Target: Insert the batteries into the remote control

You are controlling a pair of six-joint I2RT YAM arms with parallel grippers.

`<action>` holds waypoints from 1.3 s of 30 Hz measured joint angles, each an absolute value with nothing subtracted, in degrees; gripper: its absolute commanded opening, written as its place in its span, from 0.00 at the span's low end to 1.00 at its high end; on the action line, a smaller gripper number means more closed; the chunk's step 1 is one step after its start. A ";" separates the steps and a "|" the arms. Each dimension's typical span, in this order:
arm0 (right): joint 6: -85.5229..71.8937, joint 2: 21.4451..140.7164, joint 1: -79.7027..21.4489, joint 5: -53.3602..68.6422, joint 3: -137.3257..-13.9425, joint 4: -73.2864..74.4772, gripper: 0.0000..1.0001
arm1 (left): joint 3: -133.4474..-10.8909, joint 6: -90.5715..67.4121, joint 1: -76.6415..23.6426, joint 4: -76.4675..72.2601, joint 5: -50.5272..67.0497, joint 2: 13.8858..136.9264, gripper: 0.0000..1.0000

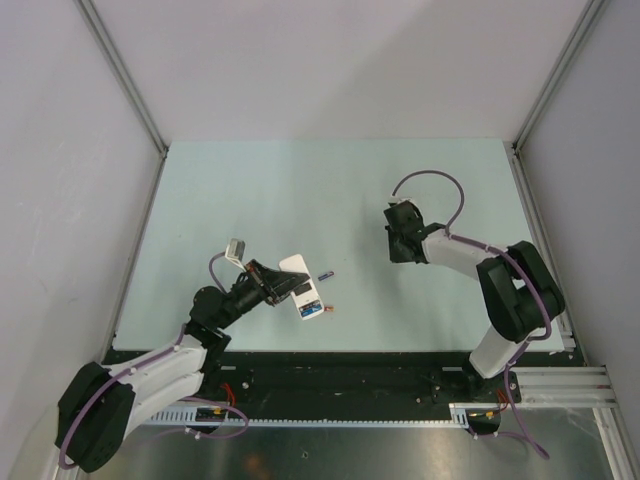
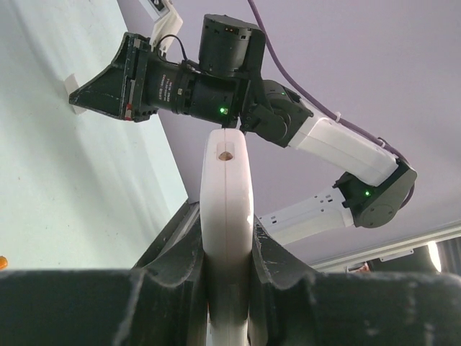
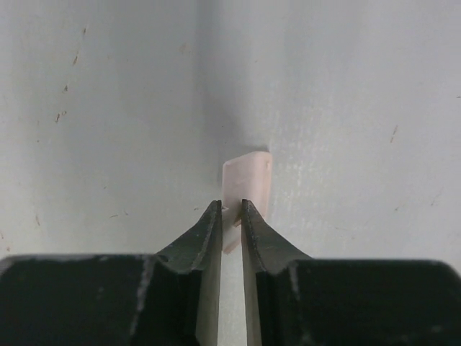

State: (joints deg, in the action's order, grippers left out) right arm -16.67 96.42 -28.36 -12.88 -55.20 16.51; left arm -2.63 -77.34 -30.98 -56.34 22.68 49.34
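White plastic slim remote control (image 2: 225, 173) is clamped edgewise in the left gripper (image 2: 225, 231) over the pale green table (image 1: 300, 190), while the right gripper (image 3: 230, 210) pinches a small pale plastic piece (image 3: 250, 176).

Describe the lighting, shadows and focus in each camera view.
Top external view: soft, even light, no glare, everything sharp. Left wrist view: the slim white plastic remote control is crisp; the dark fingers clamping it sit in shade, slightly soft. Right wrist view: a faint grey shadow falls on the table beyond the small pale plastic piece; the black fingers pinching it are underlit.
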 measured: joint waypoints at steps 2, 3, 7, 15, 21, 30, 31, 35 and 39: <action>-16.80 96.12 -28.36 -13.61 -55.18 16.49 0.05 | -2.63 -77.34 -31.00 -56.34 22.65 49.34 0.00; -16.91 95.85 -28.36 -14.15 -55.18 16.47 0.00 | -2.63 -77.34 -30.98 -56.36 22.65 49.34 0.00; -17.54 94.63 -28.10 -14.50 -54.76 16.51 0.00 | -2.63 -77.21 -30.98 -56.36 22.65 49.43 0.00; -18.52 83.00 -28.01 -6.35 -53.25 23.40 0.00 | -2.63 -76.90 -30.83 -56.53 23.18 52.64 0.00; -18.06 67.40 -28.01 9.21 -56.05 30.68 0.00 | -6.31 -76.44 -28.32 -55.46 29.39 62.26 0.00; -17.78 62.70 -30.92 35.70 -61.21 36.53 0.00 | -20.38 -76.01 -27.53 -55.64 41.89 75.05 0.00; -17.82 62.98 -31.48 38.24 -61.21 36.69 0.00 | -21.08 -76.01 -27.53 -55.77 43.13 75.72 0.00; -18.26 64.45 -32.82 46.68 -61.21 36.60 0.00 | -22.74 -76.03 -27.55 -56.05 47.07 78.17 0.00; -19.29 66.96 -34.35 51.90 -61.21 35.46 0.00 | -24.10 -76.05 -28.42 -56.03 50.13 80.66 0.00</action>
State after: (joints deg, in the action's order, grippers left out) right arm -19.29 66.96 -34.35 51.90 -61.21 35.46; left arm -24.10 -76.05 -28.42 -56.03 50.13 80.66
